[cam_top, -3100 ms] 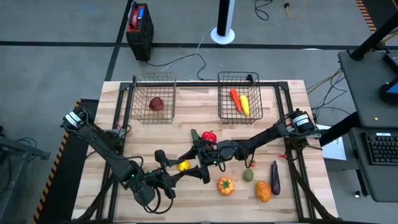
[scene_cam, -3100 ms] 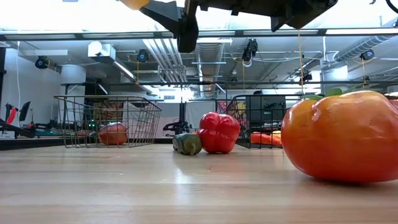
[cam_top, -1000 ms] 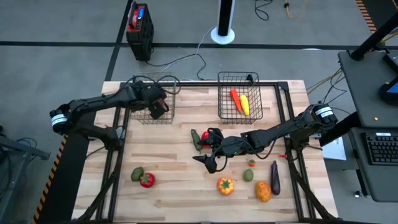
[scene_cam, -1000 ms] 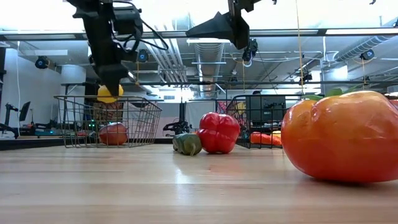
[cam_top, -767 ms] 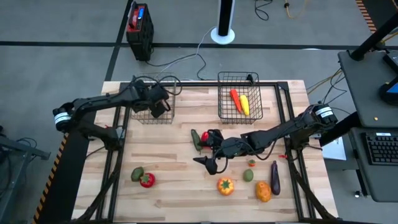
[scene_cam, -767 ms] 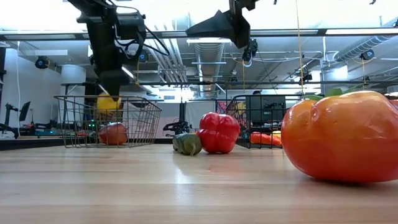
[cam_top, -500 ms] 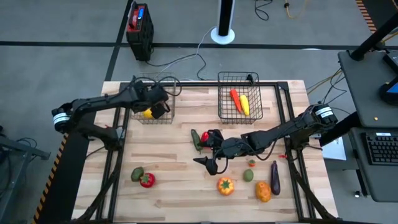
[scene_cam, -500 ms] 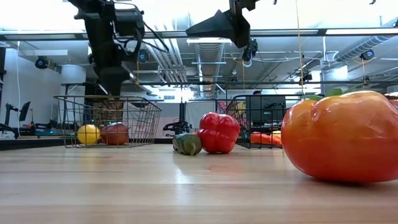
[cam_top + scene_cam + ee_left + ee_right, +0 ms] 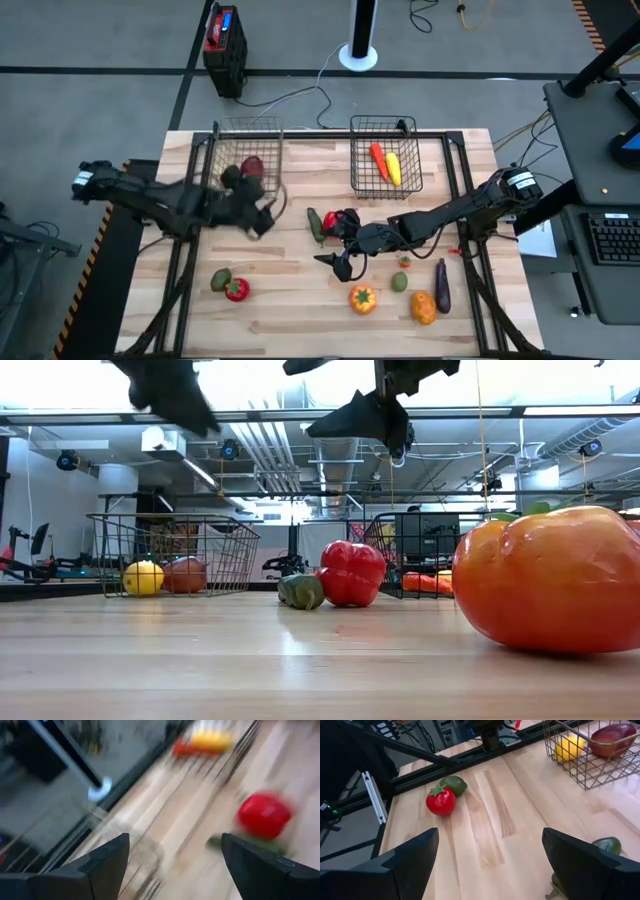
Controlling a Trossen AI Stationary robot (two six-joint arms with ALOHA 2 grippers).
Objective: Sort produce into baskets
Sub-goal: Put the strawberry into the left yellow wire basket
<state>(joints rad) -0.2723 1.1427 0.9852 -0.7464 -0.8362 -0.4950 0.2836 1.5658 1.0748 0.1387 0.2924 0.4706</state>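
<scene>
Our left claw (image 9: 258,222) is blurred, fingers wide and empty, just beside the left basket (image 9: 246,160) holding a lemon (image 9: 143,577). Our right claw (image 9: 338,265) hangs wide open mid-worktop, near the red pepper (image 9: 337,220).

Red-and-black box (image 9: 223,38) and white round-based post (image 9: 359,50) on grey floor beyond wooden table (image 9: 290,310).

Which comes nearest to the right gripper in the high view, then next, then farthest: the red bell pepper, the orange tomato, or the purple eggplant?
From the right gripper:
1. Red bell pepper, just behind it, mid-table.
2. Orange tomato, toward the front edge; only slightly farther.
3. Purple eggplant, far off on the right side.
</scene>
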